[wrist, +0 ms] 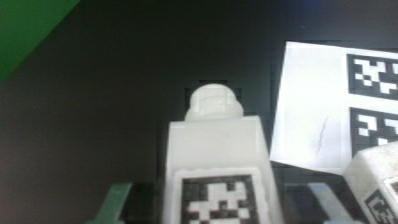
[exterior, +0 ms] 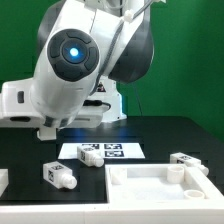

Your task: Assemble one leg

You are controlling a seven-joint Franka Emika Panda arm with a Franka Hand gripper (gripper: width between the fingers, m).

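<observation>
Nearest the wrist camera, the two grey-green fingers (wrist: 118, 202) stand parted, one on each side of a small white stubby plastic leg (wrist: 215, 150) with a black-and-white square tag on its wide end. The fingers are closed on the leg and, most likely, have hold of it. Their bases are cut off by the picture's edge.

The leg lies lengthwise between the fingers. Its tagged end is close to them, and its narrower rounded tip points away over the black bench (wrist: 125, 90). Beyond that tip and off to one side of the fingers lies the thin flat white marker board (wrist: 347, 90), with two of its tags partly in view. Just beside one finger, on the marker board's side, a further white part (wrist: 374, 172) is cut by the picture's edge, and too little of it shows to name it.

In the exterior view the bulky white arm (exterior: 75, 60), with a round blue light, hides the fingers. Another leg (exterior: 60, 176) lies on the bench (exterior: 30, 160) under the arm's low end, near the marker board (exterior: 102, 152). Farther out from the fingers, toward the exterior view's right, sit a large flat white rimmed panel (exterior: 160, 190) and a further white tagged leg (exterior: 188, 161), well apart from that one.
</observation>
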